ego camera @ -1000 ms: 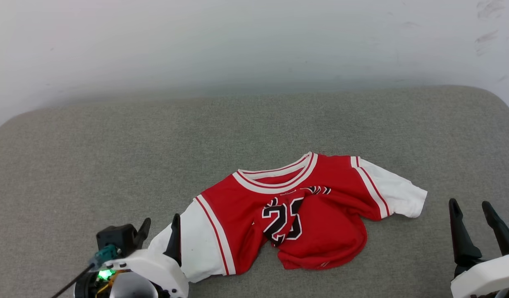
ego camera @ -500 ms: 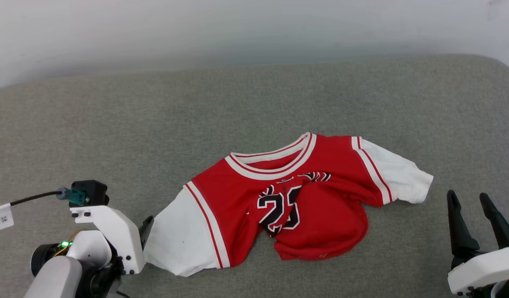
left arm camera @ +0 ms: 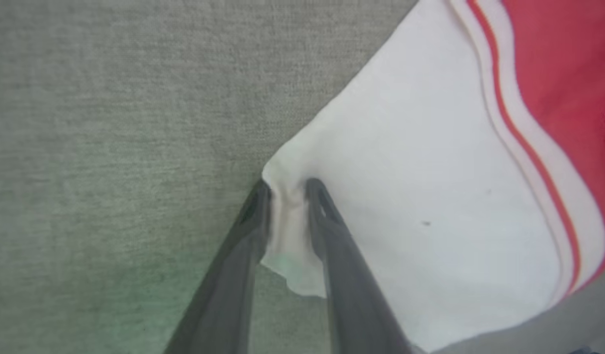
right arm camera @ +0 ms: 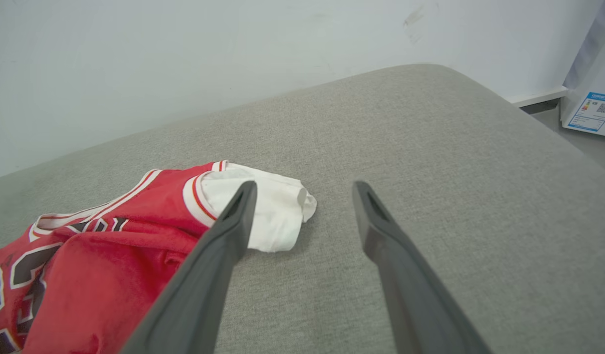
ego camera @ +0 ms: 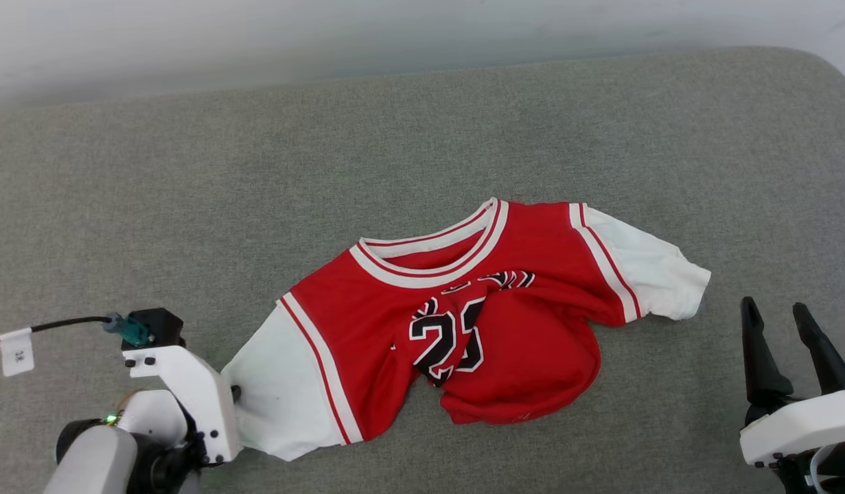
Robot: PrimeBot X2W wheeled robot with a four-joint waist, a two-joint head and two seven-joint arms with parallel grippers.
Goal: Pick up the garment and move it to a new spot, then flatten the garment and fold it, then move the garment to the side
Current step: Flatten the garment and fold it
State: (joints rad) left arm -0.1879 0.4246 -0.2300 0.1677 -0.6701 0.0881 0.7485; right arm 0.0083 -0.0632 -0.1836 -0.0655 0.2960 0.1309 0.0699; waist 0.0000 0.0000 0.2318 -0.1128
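The garment (ego camera: 525, 343), a red jersey with white sleeves and a black 23, lies crumpled on the grey cushion (ego camera: 189, 206), its lower part bunched up. In the left wrist view my left gripper (left arm camera: 288, 189) pinches the puckered outer edge of the white sleeve (left arm camera: 430, 172). From the head, that gripper (ego camera: 234, 393) is mostly hidden behind its white wrist mount at the sleeve's left edge. My right gripper (ego camera: 776, 312) stands open to the right of the other sleeve, apart from it. Its wrist view shows the same gripper (right arm camera: 304, 189) with nothing between its fingers, and the garment (right arm camera: 110, 236) to the left.
The cushion's rounded far edge meets a pale wall (ego camera: 395, 41). A cable with a white tag (ego camera: 16, 351) trails from my left wrist. Off the cushion's right end stands a white box with a blue label (right arm camera: 592, 108).
The head camera has tilted down, shifting the whole picture. My left gripper, open beside the sleeve before, has turned and closed on the sleeve's edge. The right gripper stays open.
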